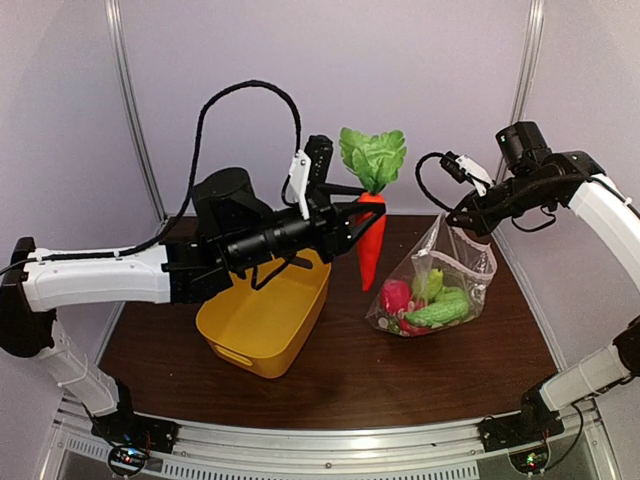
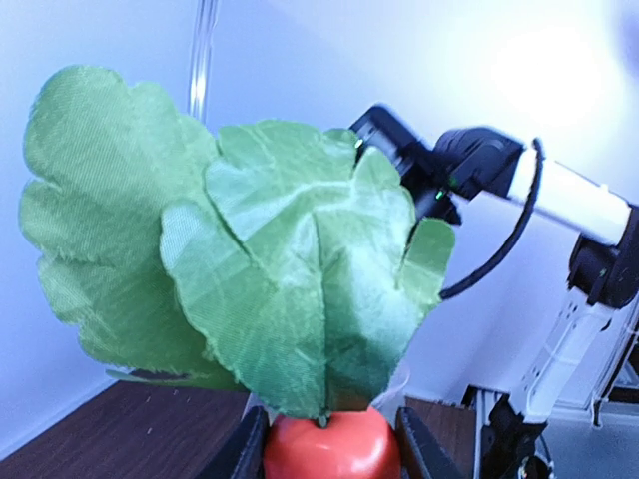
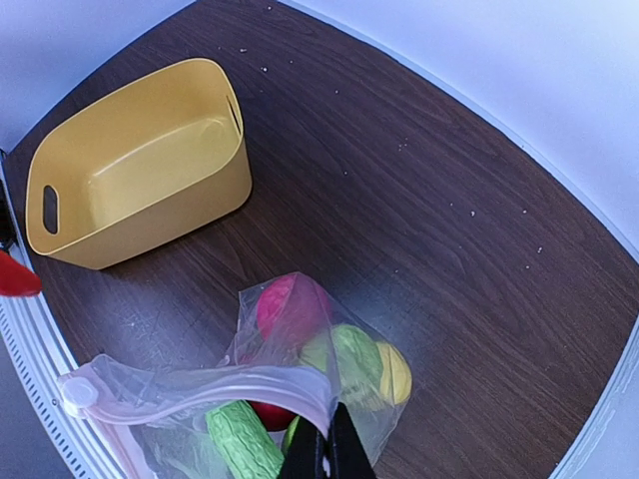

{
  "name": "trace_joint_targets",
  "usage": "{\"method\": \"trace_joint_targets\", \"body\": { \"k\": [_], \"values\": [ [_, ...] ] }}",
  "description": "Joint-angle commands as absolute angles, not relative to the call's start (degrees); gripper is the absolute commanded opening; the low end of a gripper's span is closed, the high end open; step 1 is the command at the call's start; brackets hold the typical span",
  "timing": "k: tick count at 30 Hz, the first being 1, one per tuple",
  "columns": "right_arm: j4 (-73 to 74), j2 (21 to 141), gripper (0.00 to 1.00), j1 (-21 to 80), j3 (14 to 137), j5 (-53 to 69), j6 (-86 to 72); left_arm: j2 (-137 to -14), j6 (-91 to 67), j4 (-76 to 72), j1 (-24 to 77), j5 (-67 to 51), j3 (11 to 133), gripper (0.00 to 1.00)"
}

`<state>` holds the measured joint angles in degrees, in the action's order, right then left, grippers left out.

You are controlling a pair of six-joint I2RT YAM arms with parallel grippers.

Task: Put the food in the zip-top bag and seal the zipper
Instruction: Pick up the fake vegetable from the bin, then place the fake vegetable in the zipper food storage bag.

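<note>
My left gripper (image 1: 352, 213) is shut on the orange carrot (image 1: 370, 238), holding it upright above the table with its green leafy top (image 1: 372, 155) up. In the left wrist view the leaves (image 2: 250, 259) fill the frame above the carrot's orange head (image 2: 331, 447). My right gripper (image 1: 462, 222) is shut on the mouth edge of the clear zip-top bag (image 1: 440, 285) and lifts it. The bag's pale zipper strip (image 3: 190, 379) hangs open. Inside lie a red apple (image 3: 288, 304), a green pear (image 3: 349, 357), a yellow lemon (image 3: 394, 372) and a cucumber (image 3: 240, 439).
An empty yellow plastic tub (image 1: 265, 315) stands on the dark wooden table (image 1: 340, 370) left of the bag, under my left arm; it also shows in the right wrist view (image 3: 140, 175). Pale walls close off the back and sides.
</note>
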<state>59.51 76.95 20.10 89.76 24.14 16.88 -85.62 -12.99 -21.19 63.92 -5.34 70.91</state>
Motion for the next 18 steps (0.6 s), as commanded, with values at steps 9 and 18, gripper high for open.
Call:
{"method": "trace_joint_targets", "body": {
  "k": [9,18],
  "values": [
    [60.2,77.2,0.0,21.2,92.4,28.4,11.8,-103.1,-25.7,-73.3,66.6,-6.2,76.5,0.18],
    [58.4,76.9,0.0,21.3,93.9,29.8,8.1,-109.1,-23.3,-74.9,69.0,-1.0,82.5,0.15]
  ]
}}
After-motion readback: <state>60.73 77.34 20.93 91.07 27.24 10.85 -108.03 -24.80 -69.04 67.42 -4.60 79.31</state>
